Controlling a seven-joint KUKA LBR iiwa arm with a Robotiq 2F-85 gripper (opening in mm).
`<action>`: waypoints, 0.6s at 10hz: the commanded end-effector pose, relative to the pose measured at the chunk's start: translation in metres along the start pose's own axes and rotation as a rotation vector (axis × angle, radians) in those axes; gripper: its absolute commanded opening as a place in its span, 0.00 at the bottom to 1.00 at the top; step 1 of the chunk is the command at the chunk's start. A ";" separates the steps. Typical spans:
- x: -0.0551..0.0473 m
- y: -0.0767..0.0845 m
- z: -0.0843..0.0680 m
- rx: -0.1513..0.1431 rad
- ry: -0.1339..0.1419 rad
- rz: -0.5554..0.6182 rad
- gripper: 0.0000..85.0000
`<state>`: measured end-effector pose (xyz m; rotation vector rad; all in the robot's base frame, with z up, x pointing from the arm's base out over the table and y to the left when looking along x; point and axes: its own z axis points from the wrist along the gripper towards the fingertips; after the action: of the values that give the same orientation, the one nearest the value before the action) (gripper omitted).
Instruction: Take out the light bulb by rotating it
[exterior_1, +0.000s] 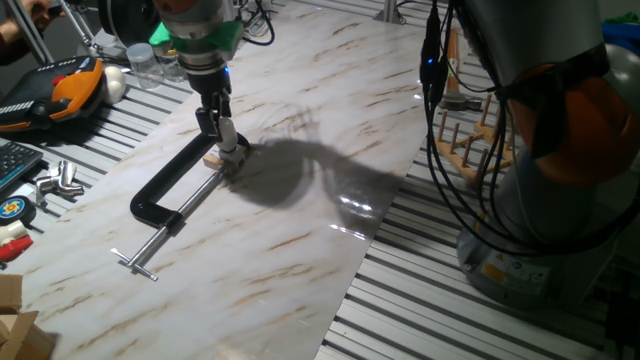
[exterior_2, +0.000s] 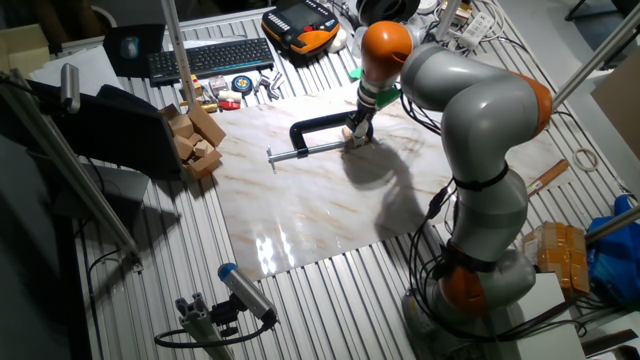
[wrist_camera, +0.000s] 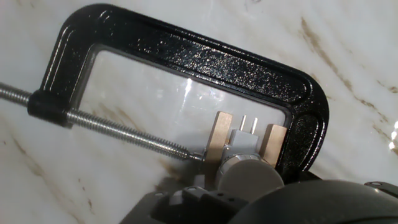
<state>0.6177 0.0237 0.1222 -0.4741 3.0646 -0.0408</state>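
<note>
Bulb: the light bulb (wrist_camera: 249, 177) seated in the tan wooden block (wrist_camera: 219, 143), frosted globe facing the hand camera, silver-grey base (wrist_camera: 239, 138) sunk between the block's two tan walls, two small pins poking out the far side.
Block: pinched in the black C-clamp (wrist_camera: 205, 62), screw tip (wrist_camera: 186, 153) pressing one wall, clamp frame against the other; all lying flat on the marble board (exterior_1: 320, 250).
Gripper: gripper (exterior_1: 228, 140) down right over the block; cannot tell whether fingers are spread or pinching the globe, since fingertips are hidden in every view.
Step in hand: probably gripping the globe for the twist, or about to.
Doing it well: keep wrist axis in line with bulb axis; squeeze evenly on the globe's widest part, lightly enough not to crack it; turn without side push; lift only once the base comes free.
Risk: slipping on frosted glass; tilting and jamming the base.
</note>
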 end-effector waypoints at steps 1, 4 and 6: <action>0.000 0.000 -0.003 0.004 -0.003 0.014 0.80; -0.001 0.000 -0.006 -0.009 -0.011 0.191 0.80; -0.002 0.000 -0.009 0.036 0.001 0.400 0.80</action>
<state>0.6191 0.0243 0.1321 -0.1911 3.0822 -0.0742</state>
